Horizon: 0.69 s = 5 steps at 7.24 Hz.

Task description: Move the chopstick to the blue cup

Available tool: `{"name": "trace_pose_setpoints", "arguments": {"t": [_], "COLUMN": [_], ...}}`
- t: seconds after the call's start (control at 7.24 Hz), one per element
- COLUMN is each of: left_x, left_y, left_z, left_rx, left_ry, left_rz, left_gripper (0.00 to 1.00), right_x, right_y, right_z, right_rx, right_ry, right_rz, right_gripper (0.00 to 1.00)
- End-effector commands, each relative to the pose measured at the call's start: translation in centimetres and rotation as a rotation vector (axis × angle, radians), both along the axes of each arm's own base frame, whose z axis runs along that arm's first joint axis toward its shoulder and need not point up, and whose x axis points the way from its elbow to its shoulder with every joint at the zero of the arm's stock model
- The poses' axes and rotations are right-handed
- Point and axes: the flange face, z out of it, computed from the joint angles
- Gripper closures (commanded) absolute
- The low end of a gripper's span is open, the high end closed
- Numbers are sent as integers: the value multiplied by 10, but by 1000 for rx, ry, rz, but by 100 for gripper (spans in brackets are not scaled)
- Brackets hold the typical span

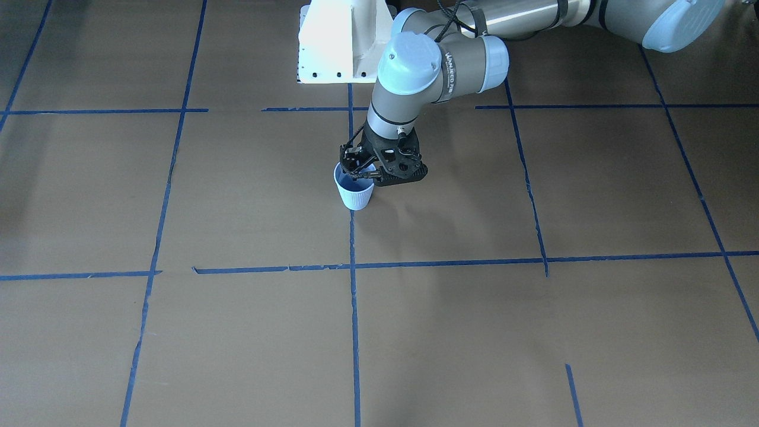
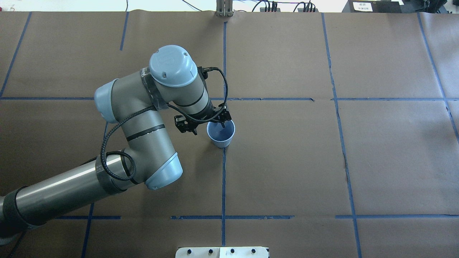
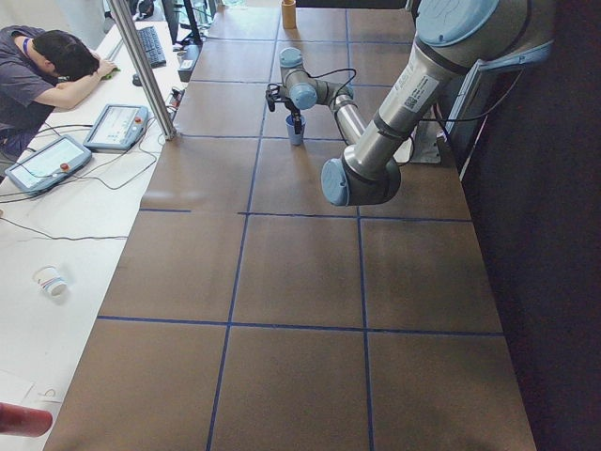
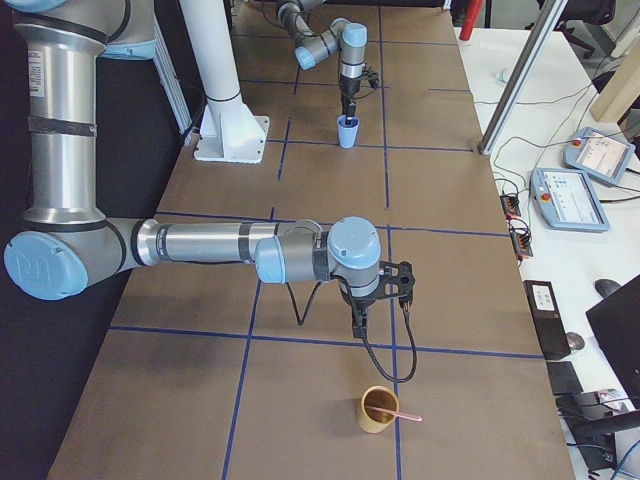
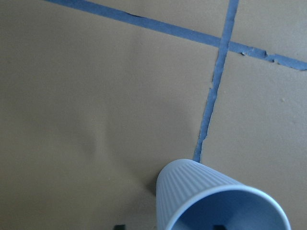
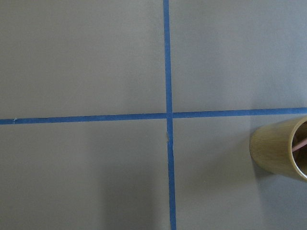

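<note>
Pale-blue ribbed tapered cup [image 5: 201, 191] fills six o'clock of the left wrist view, dark fingertips [image 5: 218, 226] partway open astride its wall, clamping nothing now. Overhead, the left gripper [image 2: 219, 123] should, I judge, open and withdraw gently from there without tipping it. Right-end view: thin pink chopstick [image 4: 405, 415] leans from a tan cylindrical cup [image 4: 375, 420] at six o'clock; the right gripper [image 4: 380, 305] hangs above, spread wide open.

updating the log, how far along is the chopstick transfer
Nothing done yet: the chopstick sits in the tan cup, and the blue cup looks empty. In hand: the left gripper straddles the blue cup's rim. To do: grasp, carry and drop the chopstick.
</note>
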Motion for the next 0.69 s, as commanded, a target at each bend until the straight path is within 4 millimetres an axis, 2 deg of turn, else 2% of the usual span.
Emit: {"name": "trace_pose_setpoints", "arguments": {"t": [0.0, 0.14, 0.28, 0.41, 0.55], "left_x": [-74, -117, -141, -170, -191], "left_y": [0, 9, 15, 17, 20], "left_z": [-11, -6, 2, 15, 28], "left_rx": [-46, -22, -7, 3, -3], "left_ry": [-13, -21, -44, -53, -55], "left_rz": [-17, -25, -7, -22, -38], "left_gripper": [0, 0, 0, 0, 0], "right_x": [0, 0, 4, 14, 22], "right_y": [6, 20, 22, 18, 3], "right_z": [7, 35, 51, 81, 95], "right_rx": [-11, -61, -35, 10, 60], "right_ry": [7, 5, 10, 15, 51], "right_rz": [3, -4, 6, 28, 47], "right_gripper": [0, 0, 0, 0, 0]}}
